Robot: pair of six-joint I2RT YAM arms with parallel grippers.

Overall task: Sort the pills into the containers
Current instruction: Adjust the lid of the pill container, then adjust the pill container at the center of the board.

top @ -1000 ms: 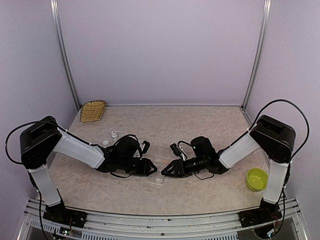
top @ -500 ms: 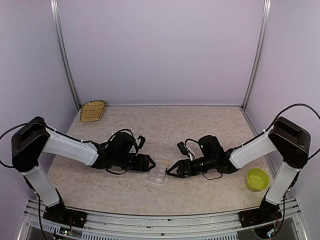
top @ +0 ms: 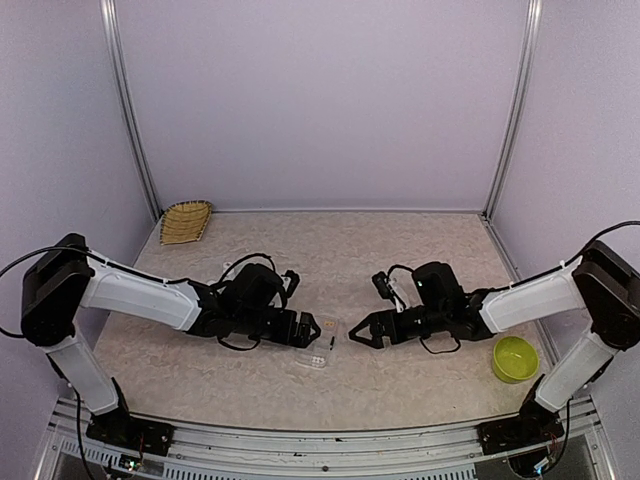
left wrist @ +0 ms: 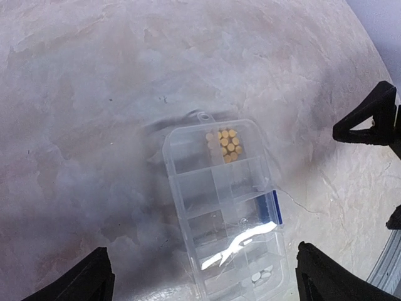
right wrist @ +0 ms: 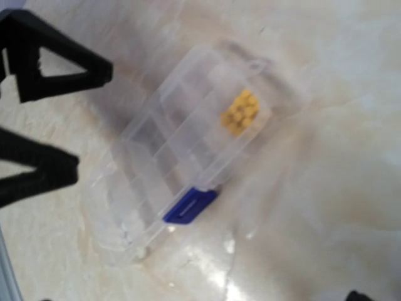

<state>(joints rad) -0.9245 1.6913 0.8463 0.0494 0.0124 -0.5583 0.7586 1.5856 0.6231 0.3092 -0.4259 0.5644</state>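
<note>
**Overhead and wrist views.** Both arms reach low over the table [top: 400,250], forearms nearly level and wrists turned inward. The left gripper [top: 306,328] and right gripper [top: 358,332] face each other. Between them, touching neither, we see the clear organizer box [top: 319,348] lying flat. Orange-yellow pills [left wrist: 224,144] cluster in a cell at the end farther from the arm bases, and pale pills [left wrist: 260,276] lie in a cell near the opposite end. Both grippers' jaws stand wide apart, holding nothing.
</note>
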